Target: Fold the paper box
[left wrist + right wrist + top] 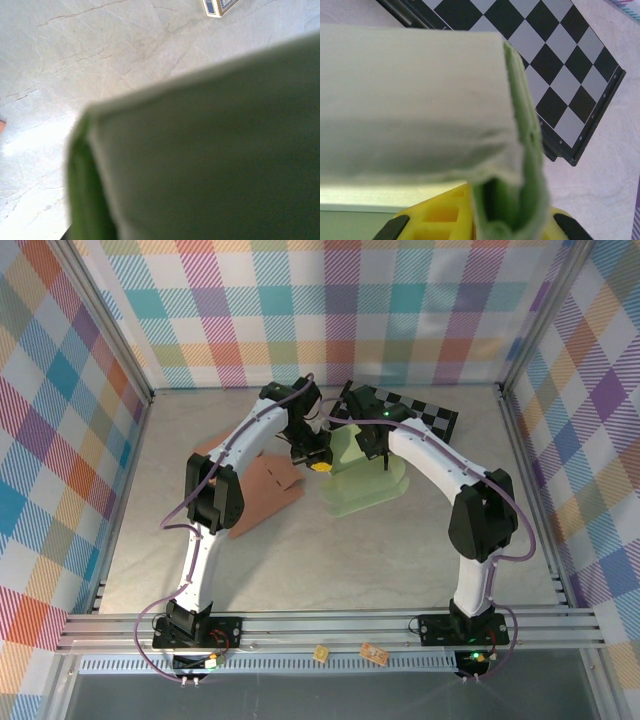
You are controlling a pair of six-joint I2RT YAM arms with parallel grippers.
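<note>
The pale green paper box (pixel 365 485) is held up above the table's far middle, with a raised part at its back. My left gripper (pixel 318 462) is at its left edge. In the left wrist view a green panel (pixel 210 150) stands close against the camera and hides the jaws. My right gripper (pixel 375 445) is at the box's back edge. In the right wrist view a doubled green flap (pixel 525 150) runs down between the yellow fingers (pixel 435 215), and my right gripper (pixel 512 220) is part open around it.
A brown cardboard sheet (pixel 262 490) lies left of the green box, partly under the left arm. A black-and-white checkerboard (pixel 420 410) (pixel 555 65) lies behind the box. Two small items (pixel 322 652) (pixel 375 651) sit on the front rail. Metal frame posts bound the table.
</note>
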